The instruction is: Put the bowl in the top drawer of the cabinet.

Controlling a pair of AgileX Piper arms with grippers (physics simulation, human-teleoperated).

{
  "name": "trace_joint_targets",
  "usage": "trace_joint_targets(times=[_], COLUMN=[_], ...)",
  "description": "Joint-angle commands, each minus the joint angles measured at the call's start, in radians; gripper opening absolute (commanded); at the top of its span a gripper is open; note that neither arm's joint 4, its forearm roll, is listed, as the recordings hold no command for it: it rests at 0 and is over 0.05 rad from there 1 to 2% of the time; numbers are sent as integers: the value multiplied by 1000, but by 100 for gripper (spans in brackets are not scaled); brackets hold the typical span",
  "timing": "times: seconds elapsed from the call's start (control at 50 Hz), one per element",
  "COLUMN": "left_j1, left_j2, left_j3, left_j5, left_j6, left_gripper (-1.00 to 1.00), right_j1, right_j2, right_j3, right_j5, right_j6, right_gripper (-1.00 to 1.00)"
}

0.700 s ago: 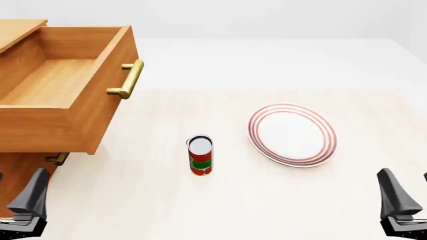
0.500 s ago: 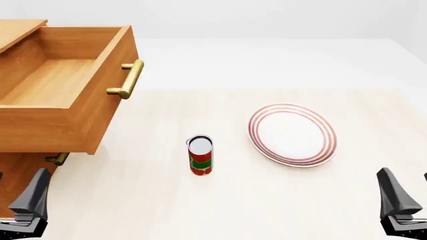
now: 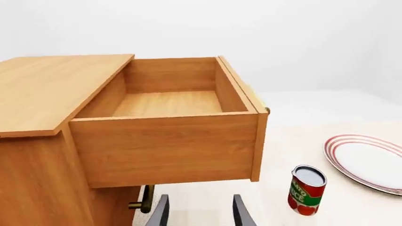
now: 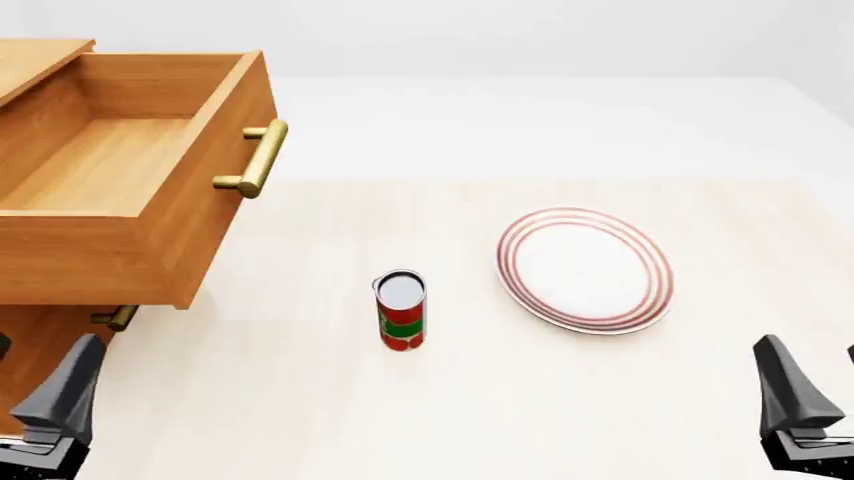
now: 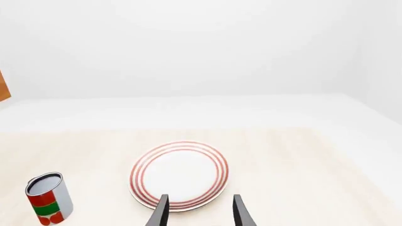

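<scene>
The bowl is out of view in every frame. The cabinet (image 4: 38, 60) stands at the far left, and its top drawer (image 4: 94, 165) is pulled wide open with nothing inside. The drawer's brass bar handle (image 4: 256, 158) faces the table's middle. The left wrist view also shows the open top drawer (image 3: 166, 141) from its side. My left gripper (image 4: 30, 400) hangs open at the near left, in front of the cabinet's lower part, and holds nothing. My right gripper (image 4: 817, 390) is open at the near right, empty, with its fingers (image 5: 162, 212) well away from the plate.
A red and green can (image 4: 400, 311) stands upright mid-table. A flat white plate with red rings (image 4: 585, 268) lies to its right. The lower drawer's small brass handle (image 4: 116, 318) shows under the open drawer.
The left gripper has shifted very slightly; nothing else has moved.
</scene>
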Motion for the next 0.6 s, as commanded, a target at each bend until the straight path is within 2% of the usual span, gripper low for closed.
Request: trace_joint_targets(times=[0.02, 0.14, 0.32, 0.42, 0.52, 0.6], left_j1=[-60, -82, -174, -225, -274, -324], left_j2=[0, 0, 0, 0, 0, 0], left_j3=[-135, -188, -239, -274, -296, -331], left_j5=[151, 213, 322, 357, 401, 440], left_j6=[-55, -60, -56, -19, -45, -97], left_gripper=[100, 100, 100, 100, 100, 100], right_j1=[0, 0, 0, -1, -1, 0], right_j2=[-3, -5, -6, -7, -6, -6], right_j3=[0, 0, 0, 0, 0, 0], right_j5=[3, 5, 6, 7, 6, 6], right_j6=[0, 0, 0, 0, 1, 0], right_gripper=[100, 100, 100, 100, 100, 100])
